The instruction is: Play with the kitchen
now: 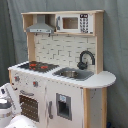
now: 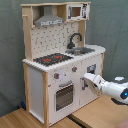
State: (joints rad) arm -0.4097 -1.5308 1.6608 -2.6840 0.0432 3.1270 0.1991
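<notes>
The kitchen (image 1: 60, 75) is a tall toy of light wood and white panels, seen in both exterior views. It has a black-and-red stovetop (image 1: 37, 65), a sink (image 1: 73, 74) with a black faucet (image 1: 85, 59), a grey hood (image 1: 40, 25) and a windowed oven door (image 2: 64, 96). In the second exterior view my gripper (image 2: 86, 77) reaches in from the second exterior view's right. Its tip is at the white cupboard door (image 2: 90, 80) beside the oven, below the counter. Part of my white arm (image 1: 7, 102) shows at the first exterior view's lower left, in front of the kitchen.
The kitchen (image 2: 60, 65) stands on a wooden table (image 2: 95, 116) in front of a grey curtain (image 2: 112, 25). A toy microwave (image 1: 73, 23) sits on the top shelf. The knobs (image 2: 65, 73) are under the stovetop. The rounded counter end (image 1: 102, 79) juts out at the first exterior view's right.
</notes>
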